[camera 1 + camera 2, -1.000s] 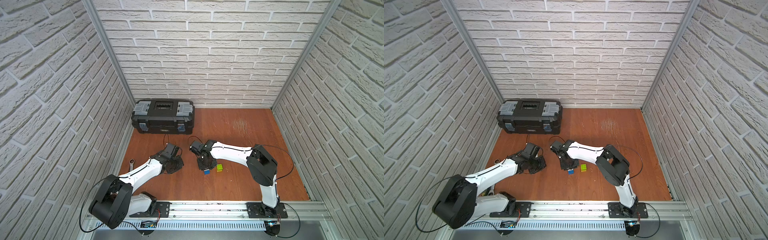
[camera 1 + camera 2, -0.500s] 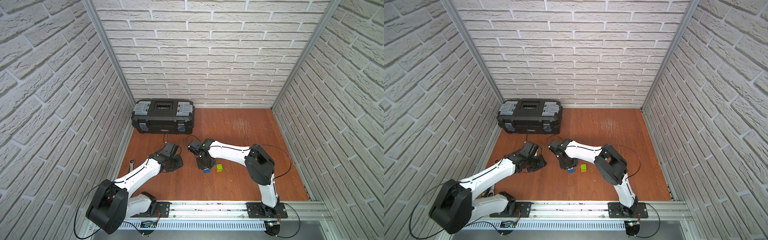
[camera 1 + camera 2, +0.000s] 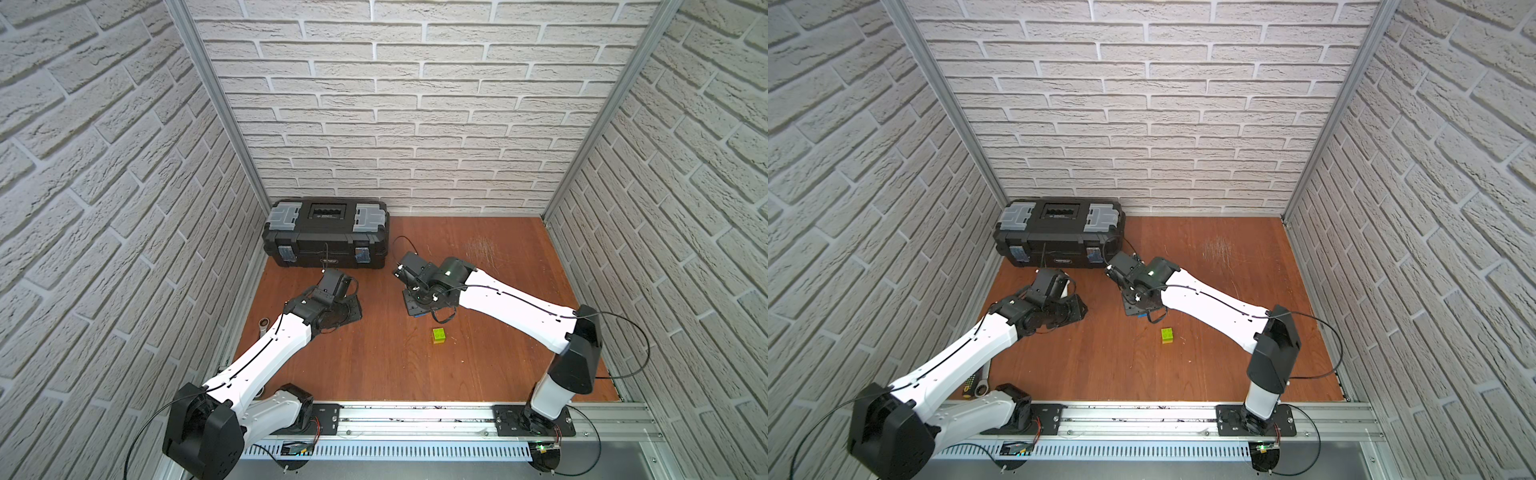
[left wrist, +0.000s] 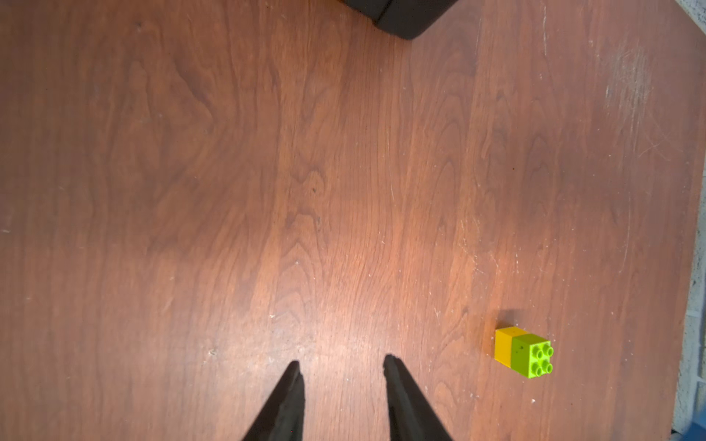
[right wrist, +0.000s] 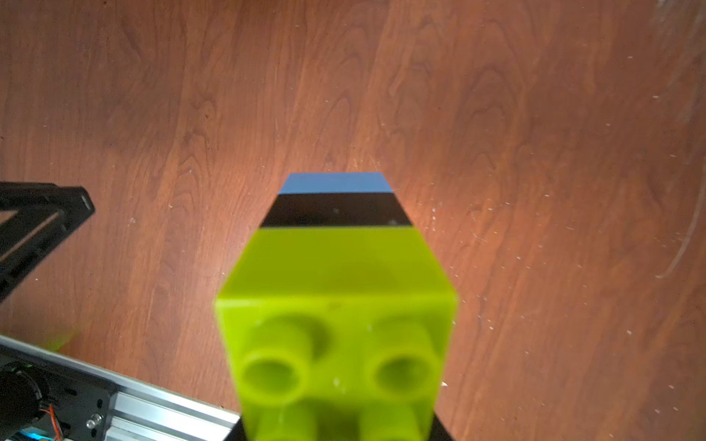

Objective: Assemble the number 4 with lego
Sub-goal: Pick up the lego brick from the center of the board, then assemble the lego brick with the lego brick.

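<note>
Pinching a stack of joined lego (image 5: 336, 275), with its lime green brick nearest the wrist camera, then black, then blue, the right pincer (image 3: 417, 309) points down over the middle of the table (image 3: 374, 365). Its jaws are pressed in on the stack; the blue end hangs clear of the wood. The left pincer (image 4: 340, 362) hangs spread, nothing between its fingers, nearer the left edge. A yellow-and-green pair (image 3: 438, 336) stands alone, green on yellow with studs up, between the right pincer and the front edge. A black toolbox (image 3: 326, 232) fills the back left corner.
</note>
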Robot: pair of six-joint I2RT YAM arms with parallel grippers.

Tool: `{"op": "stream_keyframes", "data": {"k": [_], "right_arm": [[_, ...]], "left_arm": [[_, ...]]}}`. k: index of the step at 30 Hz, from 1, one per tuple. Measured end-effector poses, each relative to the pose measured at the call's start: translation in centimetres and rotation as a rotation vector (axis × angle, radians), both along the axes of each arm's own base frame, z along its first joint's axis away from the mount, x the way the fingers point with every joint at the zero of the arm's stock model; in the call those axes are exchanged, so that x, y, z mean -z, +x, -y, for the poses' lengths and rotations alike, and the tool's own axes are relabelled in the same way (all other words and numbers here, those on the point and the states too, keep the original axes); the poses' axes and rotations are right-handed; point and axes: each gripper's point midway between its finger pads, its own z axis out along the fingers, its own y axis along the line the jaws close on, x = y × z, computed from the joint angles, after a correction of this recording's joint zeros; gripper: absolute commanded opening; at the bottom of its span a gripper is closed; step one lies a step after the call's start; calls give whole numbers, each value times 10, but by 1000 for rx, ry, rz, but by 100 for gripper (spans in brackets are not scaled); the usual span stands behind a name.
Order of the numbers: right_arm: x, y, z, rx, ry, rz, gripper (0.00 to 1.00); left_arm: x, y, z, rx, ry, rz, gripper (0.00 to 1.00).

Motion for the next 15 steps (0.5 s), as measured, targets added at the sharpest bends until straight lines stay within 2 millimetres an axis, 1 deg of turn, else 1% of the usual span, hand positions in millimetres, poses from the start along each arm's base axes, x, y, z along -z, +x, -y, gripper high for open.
{"op": "stream_keyframes", "data": {"k": [3,6,8,11,15], "right_arm": [[1,-12,25,19,-42,8,2],[11,-25,48,33,-92,-4,2],[17,-34,63,37,-119,-10,2],[24,-45,83,54,-138,-15,2],[29,-51,101,78,-142,-20,2]], "left_arm": [[0,1,-1,10,7,4,38],[2,1,1,17,10,1,37],[5,2,6,31,12,-4,38],[9,1,21,66,6,-5,37],[18,-1,45,114,-6,-13,37]]}}
